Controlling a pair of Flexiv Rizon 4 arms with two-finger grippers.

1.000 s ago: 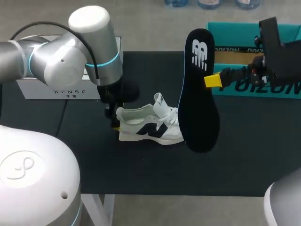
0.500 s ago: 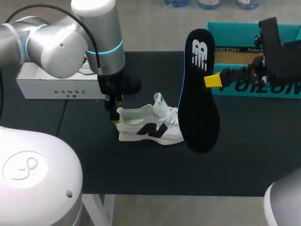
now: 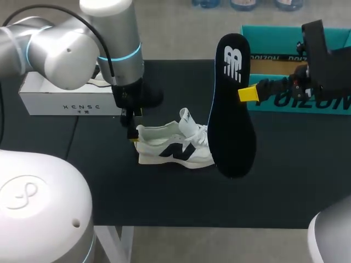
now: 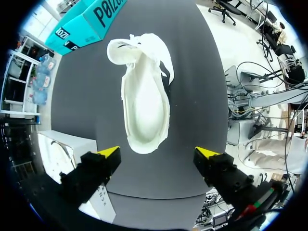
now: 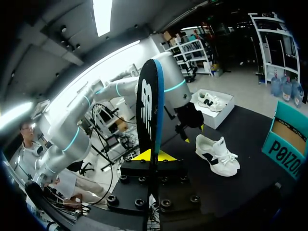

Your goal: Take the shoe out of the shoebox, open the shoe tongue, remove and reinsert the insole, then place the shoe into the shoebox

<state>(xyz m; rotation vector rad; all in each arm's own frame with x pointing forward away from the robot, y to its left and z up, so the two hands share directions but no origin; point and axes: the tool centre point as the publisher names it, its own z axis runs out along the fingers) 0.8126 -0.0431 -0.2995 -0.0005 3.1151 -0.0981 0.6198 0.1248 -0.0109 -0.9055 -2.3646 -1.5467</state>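
Right gripper [image 3: 248,93] clamping insole [image 3: 233,129], shoe [image 3: 171,148] on black table [image 3: 164,203]

White shoe [image 3: 173,149], dark logo, sits on its sole, toe to 3 o'clock, tongue flung open. Black insole [image 3: 233,109] stands on end, aloft at its 2 o'clock. Open white shoebox [image 3: 55,103] at 10 o'clock.

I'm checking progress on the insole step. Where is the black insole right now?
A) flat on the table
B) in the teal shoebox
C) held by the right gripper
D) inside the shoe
C: the right gripper is shut on the black insole, holding it upright above the table.
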